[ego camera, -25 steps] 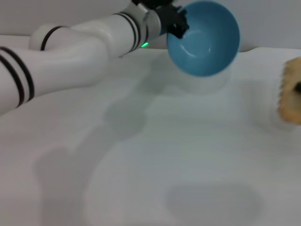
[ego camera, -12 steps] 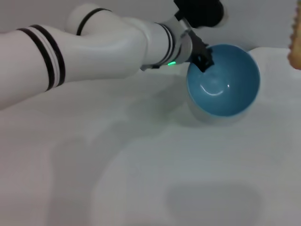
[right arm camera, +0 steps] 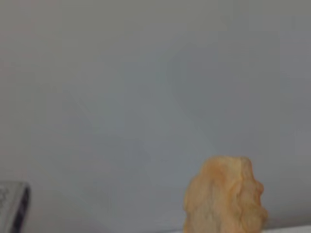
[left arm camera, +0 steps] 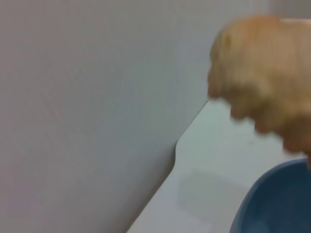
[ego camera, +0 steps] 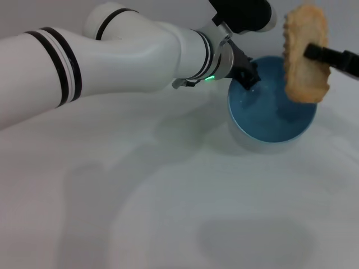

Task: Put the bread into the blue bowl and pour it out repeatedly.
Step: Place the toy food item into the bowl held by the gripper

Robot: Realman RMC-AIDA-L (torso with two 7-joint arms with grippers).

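Since half a second earlier, bread (ego camera: 305, 53) had swung in at two o'clock, clamped in right jaws (ego camera: 312, 51), above blue bowl (ego camera: 271, 119) held over counter (ego camera: 168, 213), rim pinched by left jaws (ego camera: 248, 78). Risk: the upright loaf might catch the rim and tumble out.

White table (ego camera: 168, 224) fills the view from 9 to 3 o'clock; plain grey wall (ego camera: 140, 8) at 12 o'clock. Soft shadows on table.
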